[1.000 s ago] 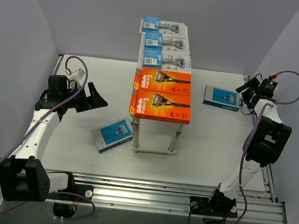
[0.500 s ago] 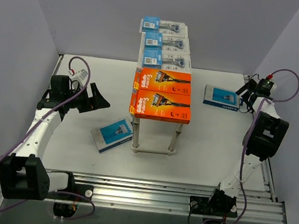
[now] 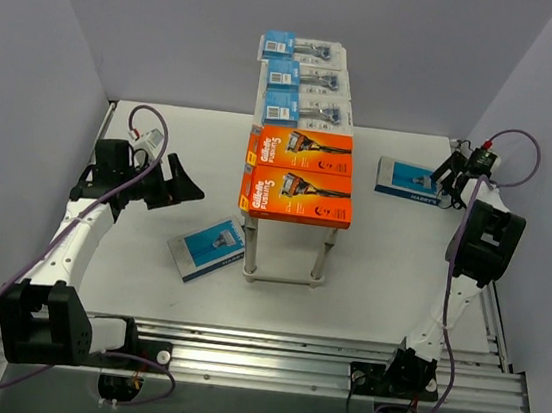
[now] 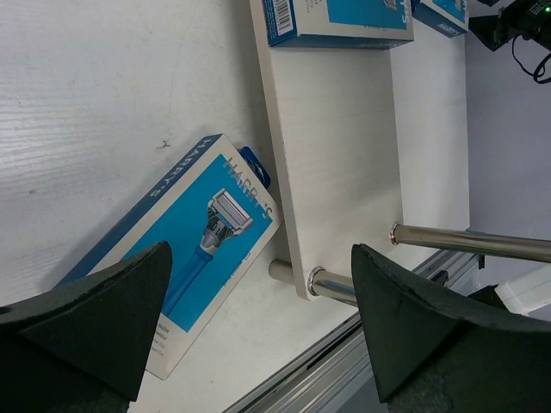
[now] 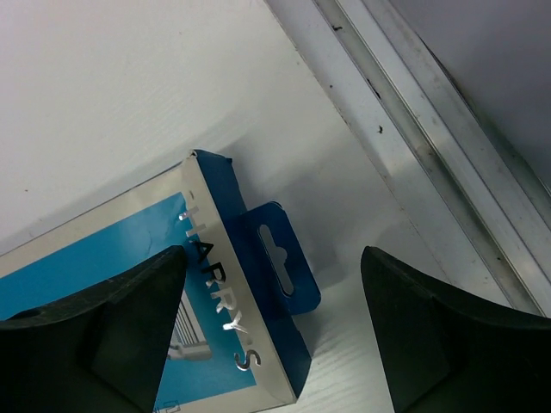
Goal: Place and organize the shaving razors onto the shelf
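The shelf (image 3: 322,257) stands mid-table. Its top holds three clear blister packs with blue cards (image 3: 307,77) at the back and two orange razor boxes (image 3: 299,173) at the front. A blue-and-white razor box (image 3: 208,249) lies on the table left of the shelf legs, and it also shows in the left wrist view (image 4: 185,258). My left gripper (image 3: 183,183) (image 4: 261,284) is open and empty above it. A second blue box (image 3: 409,180) (image 5: 103,267) lies at the right. My right gripper (image 3: 448,177) (image 5: 274,254) is open, its fingers either side of that box's hang tab.
In the left wrist view the shelf's pale lower tier (image 4: 344,146) carries another blue box (image 4: 340,21) at its far end. Chrome legs (image 4: 469,243) stick out at the near end. The metal table rail (image 5: 430,146) runs close beside the right box.
My right gripper has moved left and down to the end of the right blue box. My left gripper has edged slightly right. No pack has moved.
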You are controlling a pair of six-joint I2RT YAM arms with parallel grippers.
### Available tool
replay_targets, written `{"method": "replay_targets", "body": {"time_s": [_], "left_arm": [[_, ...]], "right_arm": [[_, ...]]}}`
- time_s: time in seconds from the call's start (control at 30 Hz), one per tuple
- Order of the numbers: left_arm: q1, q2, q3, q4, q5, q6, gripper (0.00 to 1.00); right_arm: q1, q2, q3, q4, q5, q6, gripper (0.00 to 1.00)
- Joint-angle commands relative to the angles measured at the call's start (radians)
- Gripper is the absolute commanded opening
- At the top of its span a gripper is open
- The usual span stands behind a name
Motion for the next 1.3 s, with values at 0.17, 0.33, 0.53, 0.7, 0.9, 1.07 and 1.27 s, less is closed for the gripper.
{"method": "replay_targets", "body": {"time_s": [0.17,0.33,0.53,0.7,0.9,1.07,1.27], "left_arm": [[-0.004,0.013,0.005,0.052,0.035,-0.006,0.94],[-0.004,0.006,0.002,0.052,0.027,-0.006,0.94],[-0.003,-0.001,0.002,0.051,0.021,-0.003,0.94],[-0.004,-0.004,0.002,0.046,0.015,0.001,0.94],[-0.004,-0.010,0.002,0.042,0.004,0.003,0.94],[-0.004,-0.017,0.002,0.029,-0.017,0.015,0.94],[-0.010,-0.012,0.002,0.020,-0.039,0.023,0.94]], "right_arm": [[0.013,0.007,-0.044,0.099,-0.088,0.009,0.72],[0.013,-0.006,-0.069,0.114,-0.118,0.014,0.60],[0.006,-0.026,-0.101,0.141,-0.180,0.050,0.47],[0.006,-0.078,-0.123,0.136,-0.256,0.095,0.29],[0.019,-0.144,-0.198,0.163,-0.321,0.136,0.10],[0.069,-0.223,-0.293,0.182,-0.333,0.158,0.02],[0.114,-0.352,-0.434,0.226,-0.316,0.193,0.00]]}}
